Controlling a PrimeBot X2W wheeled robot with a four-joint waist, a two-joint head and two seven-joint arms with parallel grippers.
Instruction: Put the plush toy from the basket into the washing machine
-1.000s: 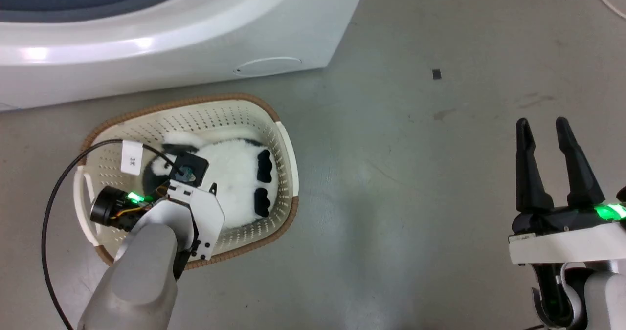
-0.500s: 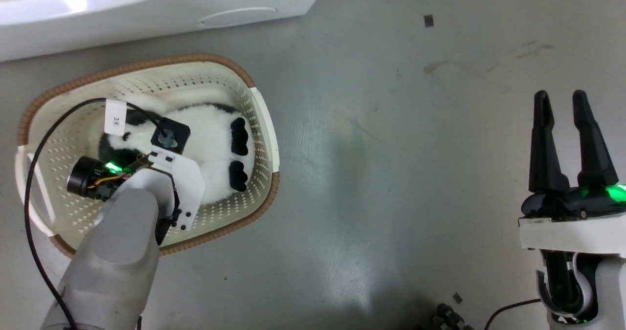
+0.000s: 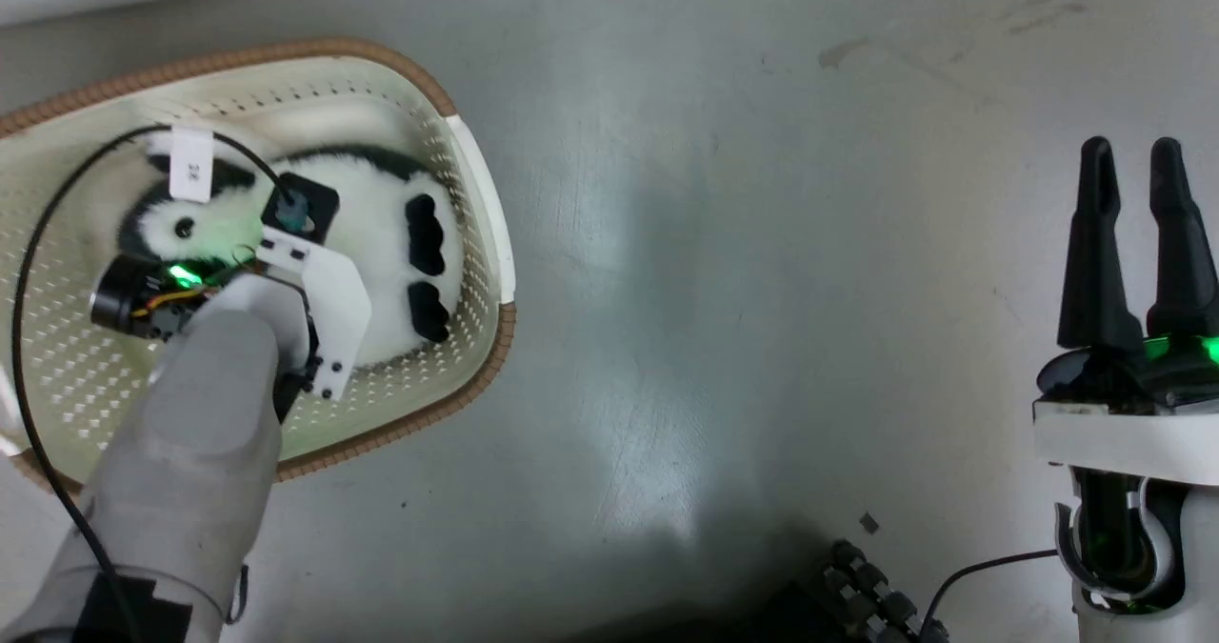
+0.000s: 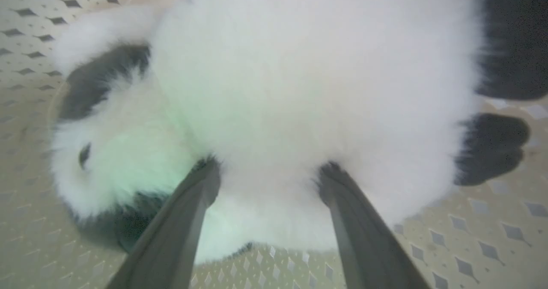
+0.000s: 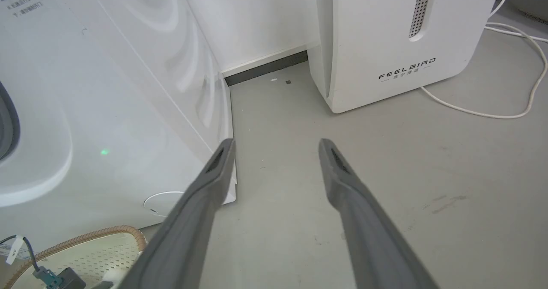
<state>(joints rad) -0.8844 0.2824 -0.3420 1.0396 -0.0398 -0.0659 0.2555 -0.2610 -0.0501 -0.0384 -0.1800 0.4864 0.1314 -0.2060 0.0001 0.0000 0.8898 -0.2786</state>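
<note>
Left wrist view: left hand (image 4: 269,171) down inside the basket (image 4: 471,242), fingers spread wide astride the plush toy (image 4: 299,87) lying there, tips sunk in fur, likely set to close for the lift; right hand (image 3: 1132,152), parted and empty, hangs well clear of the basket.

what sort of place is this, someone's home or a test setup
Probably a laundry corner, perhaps a test room rather than a home: a white washing machine stands on bare grey floor, a basket holding a plush toy sits close to it, and a white cable trails nearby.
</note>
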